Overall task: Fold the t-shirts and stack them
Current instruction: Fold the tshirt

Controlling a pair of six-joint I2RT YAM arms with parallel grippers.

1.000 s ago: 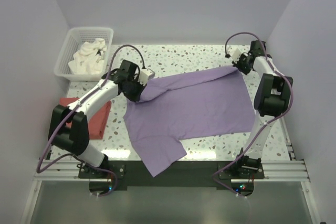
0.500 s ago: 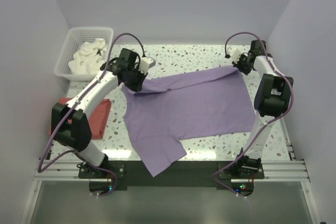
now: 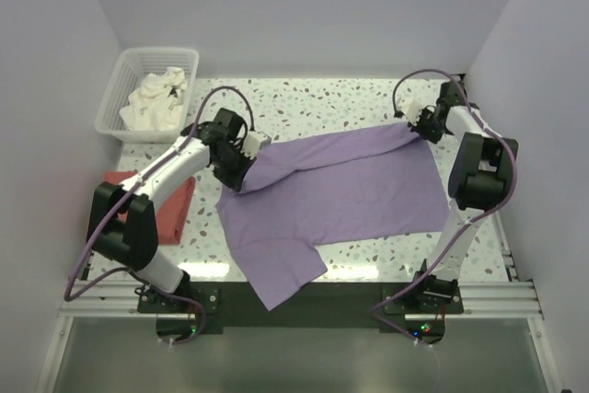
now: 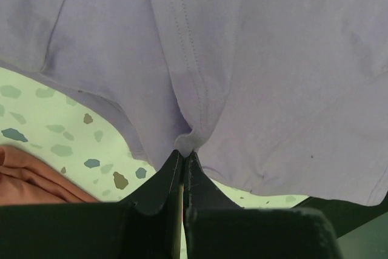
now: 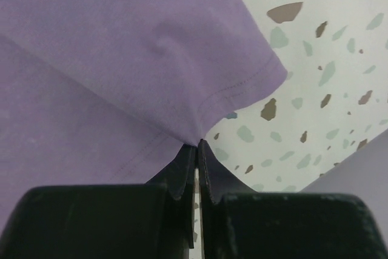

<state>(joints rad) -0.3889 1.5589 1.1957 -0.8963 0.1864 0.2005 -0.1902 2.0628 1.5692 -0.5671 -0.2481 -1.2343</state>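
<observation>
Across the white speckled terrazzo table (image 3: pixel 368 98): one lilac-purple cloth t-shirt (image 3: pixel 340 190), spread over the middle, one sleeve reaching past the near edge.

Far-left corner: one white plastic lattice basket (image 3: pixel 124 75), with a heap of white cloth (image 3: pixel 156 103) inside.

Left edge: one coral-red cloth t-shirt (image 3: pixel 170 209), lying flat, just apart from the purple one.

Grippers, two:
- Left gripper (image 4: pixel 183 156): jaws pinched together on a bunched seam at the purple shirt's far-left side.
- Right gripper (image 5: pixel 197 147): jaws pinched together on the far-right hem corner.
</observation>
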